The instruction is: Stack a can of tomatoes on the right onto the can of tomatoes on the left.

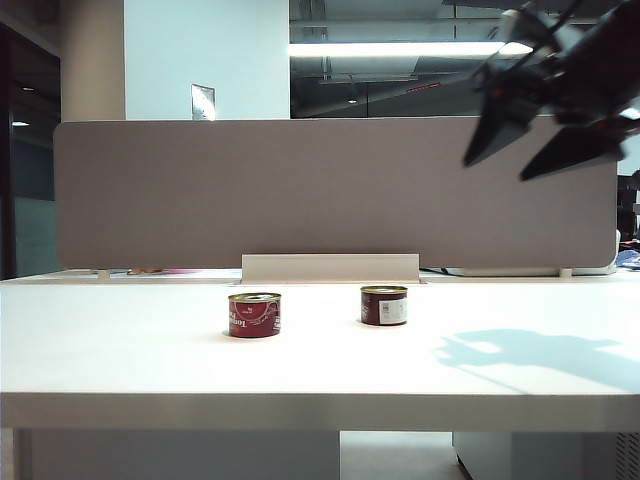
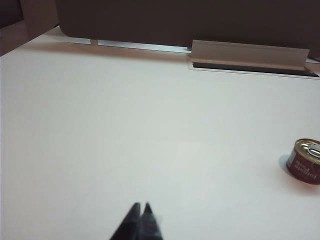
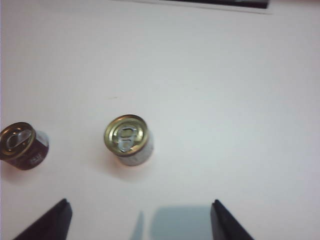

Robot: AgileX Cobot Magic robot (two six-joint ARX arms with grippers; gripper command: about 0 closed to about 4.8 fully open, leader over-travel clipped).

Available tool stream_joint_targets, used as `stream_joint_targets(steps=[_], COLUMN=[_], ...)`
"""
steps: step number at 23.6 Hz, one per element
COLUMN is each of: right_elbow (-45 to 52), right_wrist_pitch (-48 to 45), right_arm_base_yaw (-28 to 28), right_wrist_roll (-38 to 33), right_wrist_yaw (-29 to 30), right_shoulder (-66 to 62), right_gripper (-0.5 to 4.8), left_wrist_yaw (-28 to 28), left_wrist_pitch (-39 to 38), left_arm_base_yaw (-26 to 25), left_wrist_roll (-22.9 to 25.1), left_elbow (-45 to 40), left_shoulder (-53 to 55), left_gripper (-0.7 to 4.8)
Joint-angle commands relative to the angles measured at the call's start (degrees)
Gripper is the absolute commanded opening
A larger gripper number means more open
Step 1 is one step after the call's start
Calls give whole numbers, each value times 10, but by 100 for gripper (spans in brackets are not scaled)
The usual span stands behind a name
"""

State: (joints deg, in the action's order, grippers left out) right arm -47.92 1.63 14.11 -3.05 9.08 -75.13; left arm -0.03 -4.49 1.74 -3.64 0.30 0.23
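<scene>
A ceiling strip light [image 1: 400, 48] glows overexposed, and the white surface [image 1: 120, 340] washes out under strong glare. The right pincer [image 1: 535, 150] is a dark, slightly blurred silhouette, casting a soft grey shadow [image 1: 540, 355] on the surface. Both wrist views are soft and hazy, with faint shadows beside the cans.

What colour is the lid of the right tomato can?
Gold, on the small red metal can; right wrist view.

two tomato cans, left can [image 1: 254, 314], right can [image 1: 384, 305], seemingly both upright, one table [image 1: 150, 350]
</scene>
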Motion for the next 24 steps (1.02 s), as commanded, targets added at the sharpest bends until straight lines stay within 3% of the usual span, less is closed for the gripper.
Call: stream_joint_targets(steps=[1,8,24], right_elbow=[-49,-115,-206], right_wrist_pitch=[-6,-6,31], right_arm_base_yaw=[22,55,95], right_wrist_roll=[4,36,31], right_wrist_yaw=[0,1,-4], right_shoulder=[-56,-151,-309], right_gripper=[439,479,479], left_wrist_yaw=[1,1,1], left_wrist_pitch=[8,8,12], left_arm_base_yaw=[-1,-1,-1], left_wrist_roll=[2,2,2], left_elbow=[2,2,2], left_shoulder=[0,0,0], left_gripper=[-6,-6,-6])
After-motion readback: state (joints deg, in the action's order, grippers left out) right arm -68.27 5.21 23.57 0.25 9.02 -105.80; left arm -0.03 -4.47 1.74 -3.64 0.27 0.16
